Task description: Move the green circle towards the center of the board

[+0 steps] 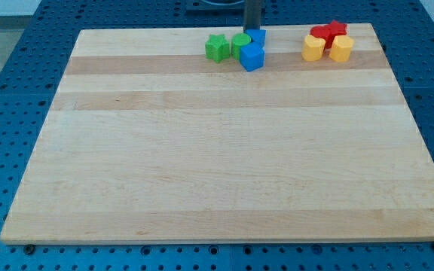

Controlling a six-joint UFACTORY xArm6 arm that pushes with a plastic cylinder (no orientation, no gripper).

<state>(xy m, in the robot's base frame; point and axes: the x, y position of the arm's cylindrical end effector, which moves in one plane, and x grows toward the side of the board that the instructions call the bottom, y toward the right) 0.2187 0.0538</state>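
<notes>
The green circle (240,44) lies near the board's top edge, a little right of centre. A green star (217,48) lies just to its left. A blue cube (252,56) touches its lower right, and another blue block (259,36) sits behind that. My rod comes down from the view's top and my tip (252,31) stands just above and right of the green circle, close against it and the blue block behind.
At the top right a red star (336,30) and a red block (321,34) sit behind two yellow blocks (313,49) (341,49). The wooden board (224,150) lies on a blue perforated table (6,90).
</notes>
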